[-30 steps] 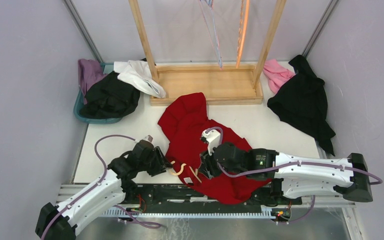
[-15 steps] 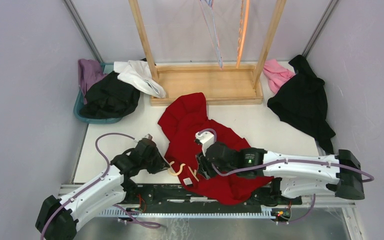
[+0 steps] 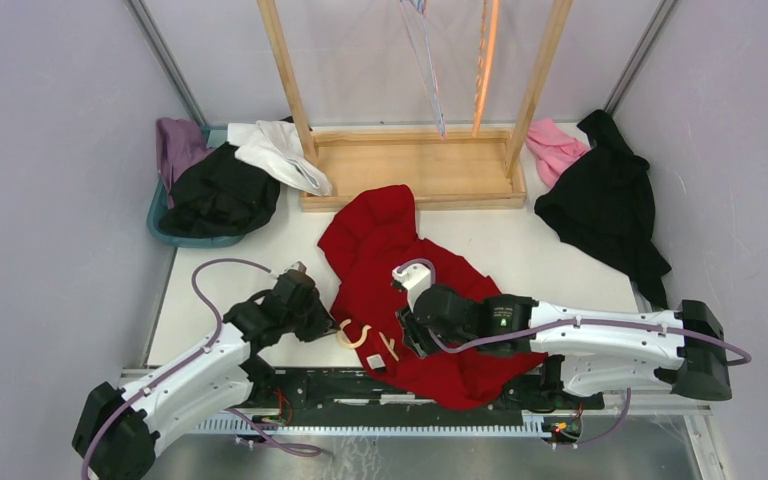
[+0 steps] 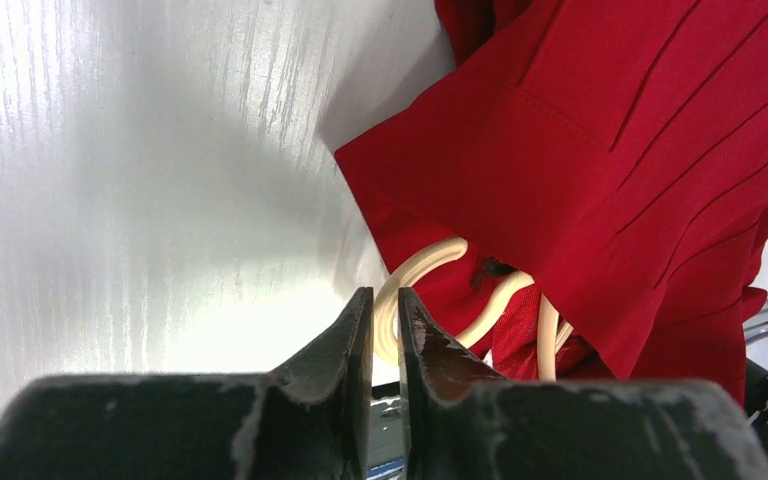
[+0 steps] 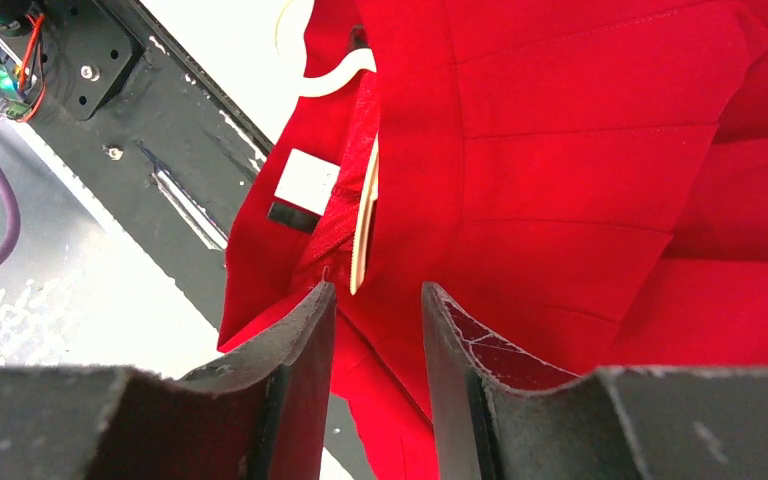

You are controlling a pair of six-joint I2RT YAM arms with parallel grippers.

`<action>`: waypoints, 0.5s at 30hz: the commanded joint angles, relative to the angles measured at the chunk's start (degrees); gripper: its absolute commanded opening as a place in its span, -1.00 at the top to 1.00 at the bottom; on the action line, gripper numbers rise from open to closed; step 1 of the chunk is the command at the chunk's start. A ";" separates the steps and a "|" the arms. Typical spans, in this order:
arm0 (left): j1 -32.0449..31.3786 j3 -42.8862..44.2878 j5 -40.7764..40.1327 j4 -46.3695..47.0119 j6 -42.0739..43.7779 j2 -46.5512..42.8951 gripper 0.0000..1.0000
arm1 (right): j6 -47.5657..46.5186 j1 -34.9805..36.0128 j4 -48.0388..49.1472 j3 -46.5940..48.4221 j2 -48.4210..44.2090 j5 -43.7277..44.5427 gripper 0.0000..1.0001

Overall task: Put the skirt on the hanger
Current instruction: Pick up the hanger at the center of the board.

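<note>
The red skirt (image 3: 380, 250) lies crumpled at the table's near middle, and its pleats fill the left wrist view (image 4: 610, 150) and the right wrist view (image 5: 580, 150). A cream hanger (image 3: 355, 335) pokes out of the skirt's near-left edge, its hook bare (image 4: 430, 265) and its bar tucked inside the waistband (image 5: 365, 220). My left gripper (image 3: 328, 325) (image 4: 385, 310) sits at the hook, jaws drawn almost together just short of the curve of the hook. My right gripper (image 3: 407, 338) (image 5: 378, 300) hovers over the waistband with its fingers apart and fabric below them.
A wooden rack base (image 3: 410, 165) stands behind the skirt with thin hangers (image 3: 440, 60) dangling above. A teal basin (image 3: 160, 232) of clothes is at the back left. Black (image 3: 605, 205) and pink (image 3: 555, 145) garments lie at the right. A black rail (image 3: 360, 385) runs along the near edge.
The left gripper's jaws have narrowed just short of the hanger's hook. The right arm has moved slightly lower over the skirt, its jaws unchanged.
</note>
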 commanded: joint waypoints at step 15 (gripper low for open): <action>-9.45 6.84 -8.05 -4.60 -2.18 6.39 0.32 | -1.69 0.23 1.15 1.32 -0.73 2.07 0.14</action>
